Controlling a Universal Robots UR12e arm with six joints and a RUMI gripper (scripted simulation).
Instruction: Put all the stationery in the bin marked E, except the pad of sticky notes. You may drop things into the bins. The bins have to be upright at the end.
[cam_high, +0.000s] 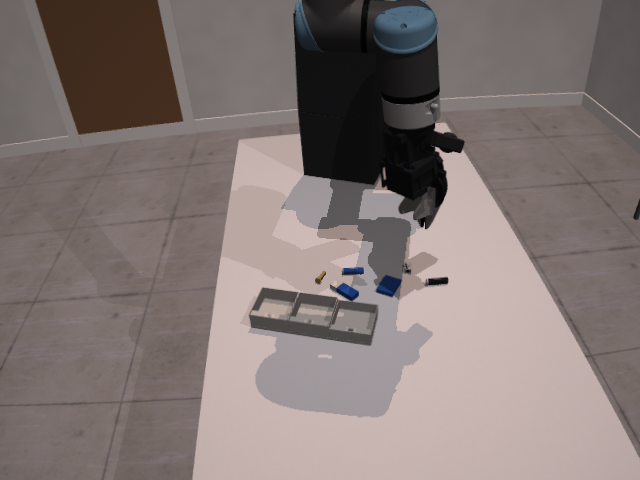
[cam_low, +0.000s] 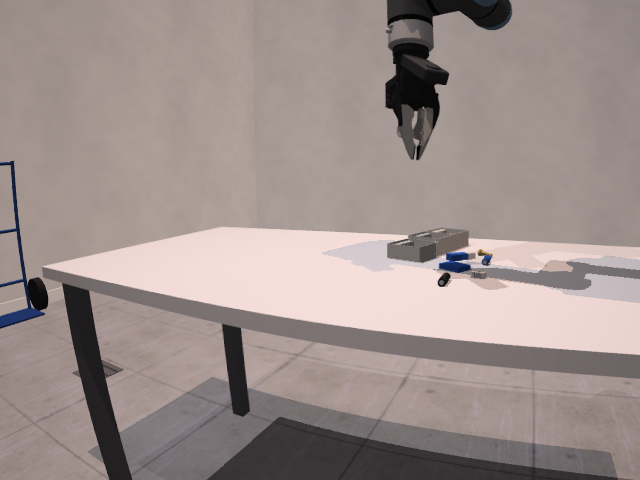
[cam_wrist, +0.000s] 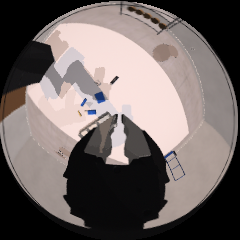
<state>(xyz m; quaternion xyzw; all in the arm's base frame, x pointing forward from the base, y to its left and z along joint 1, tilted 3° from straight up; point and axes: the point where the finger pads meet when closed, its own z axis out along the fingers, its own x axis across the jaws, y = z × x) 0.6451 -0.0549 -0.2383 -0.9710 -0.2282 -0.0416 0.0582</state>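
My gripper (cam_high: 426, 219) hangs high above the table with its fingers shut and nothing between them; it also shows in the exterior view (cam_low: 416, 152) and the wrist view (cam_wrist: 119, 119). Far below it, a grey row of three bins (cam_high: 314, 315) (cam_low: 428, 243) stands upright on the table. Behind the bins lie a blue square block (cam_high: 388, 285), a blue and white piece (cam_high: 345, 291), a small blue bar (cam_high: 353, 270), a brass-coloured cylinder (cam_high: 320, 277), a black cylinder (cam_high: 437, 281) and a tiny grey clip-like thing (cam_high: 407, 267). The bin letters are too small to read.
The robot's black base (cam_high: 338, 118) stands at the table's far end. A blue hand truck (cam_low: 15, 258) stands on the floor beyond the table's other end. A brown door (cam_high: 111, 62) is in the back wall.
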